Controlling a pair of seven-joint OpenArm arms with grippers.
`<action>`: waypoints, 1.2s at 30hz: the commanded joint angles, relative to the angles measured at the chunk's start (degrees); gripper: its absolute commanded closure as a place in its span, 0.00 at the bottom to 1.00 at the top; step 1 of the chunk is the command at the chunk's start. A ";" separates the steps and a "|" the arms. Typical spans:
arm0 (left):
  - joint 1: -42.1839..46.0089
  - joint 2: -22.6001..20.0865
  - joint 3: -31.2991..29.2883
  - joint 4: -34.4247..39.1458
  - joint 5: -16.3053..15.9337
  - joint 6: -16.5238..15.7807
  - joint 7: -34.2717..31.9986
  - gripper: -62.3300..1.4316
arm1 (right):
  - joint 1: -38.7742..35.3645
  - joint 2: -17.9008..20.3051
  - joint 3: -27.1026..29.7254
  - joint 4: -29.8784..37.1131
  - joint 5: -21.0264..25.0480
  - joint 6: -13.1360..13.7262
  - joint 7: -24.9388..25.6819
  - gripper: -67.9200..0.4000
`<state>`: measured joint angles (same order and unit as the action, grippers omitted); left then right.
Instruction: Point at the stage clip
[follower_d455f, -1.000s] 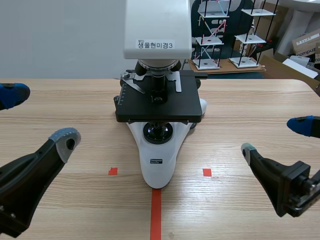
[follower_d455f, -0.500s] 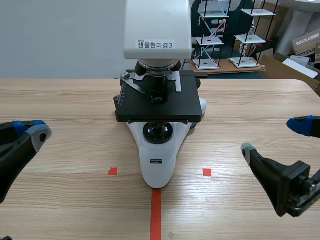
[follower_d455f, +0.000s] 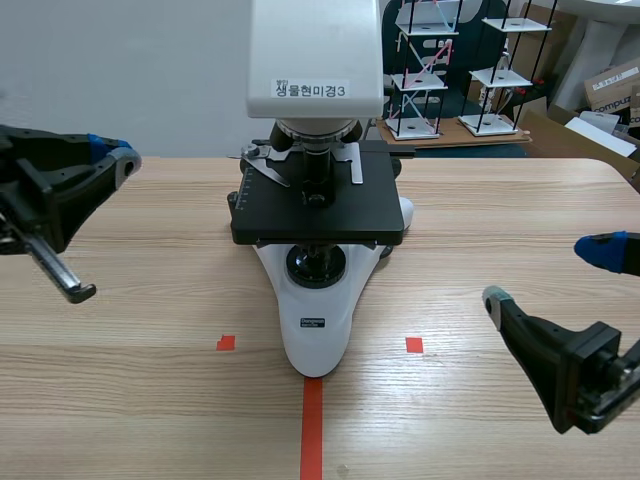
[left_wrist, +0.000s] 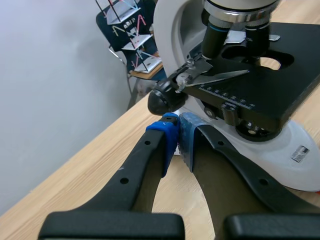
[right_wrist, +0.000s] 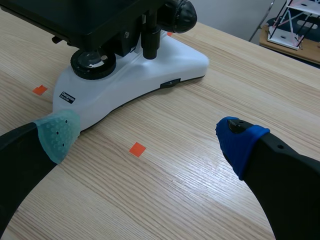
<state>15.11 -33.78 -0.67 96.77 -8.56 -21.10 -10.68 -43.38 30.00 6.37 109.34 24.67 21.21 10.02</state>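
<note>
Stage clip (left_wrist: 216, 77) just ahead of left jaws, pressed together; risks bumping black knob (left_wrist: 162, 100) or objective (left_wrist: 216, 31) instead. Right jaws wide apart.

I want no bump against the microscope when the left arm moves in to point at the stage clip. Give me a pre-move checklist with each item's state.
1. Left claw shut for pointing: ok, pads meet.
2. Stage clip in sight: ok, ahead of that claw, on the stage.
3. Tip at the clip: not ok, clearly apart.
4. Free path: cannot tell; the black knob sits just ahead of the tips.
5. Right claw out of the way: ok, open, empty, beside the microscope base.
</note>
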 joint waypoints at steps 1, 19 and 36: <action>-1.90 0.02 1.33 -1.38 0.00 -0.04 0.15 0.95 | 0.37 0.46 0.70 0.96 0.42 -0.17 0.81 0.13; -20.61 -0.55 15.13 -11.69 0.09 -1.49 1.25 0.95 | 0.37 0.46 0.70 0.96 0.39 -0.17 1.92 0.13; -22.91 -0.55 16.85 -11.69 0.07 -5.18 1.33 0.95 | 0.37 0.46 0.70 0.96 0.37 -0.17 1.92 0.13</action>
<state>-7.16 -33.95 16.34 84.47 -7.90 -26.65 -8.73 -43.38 30.00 6.37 109.34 24.67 21.23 11.07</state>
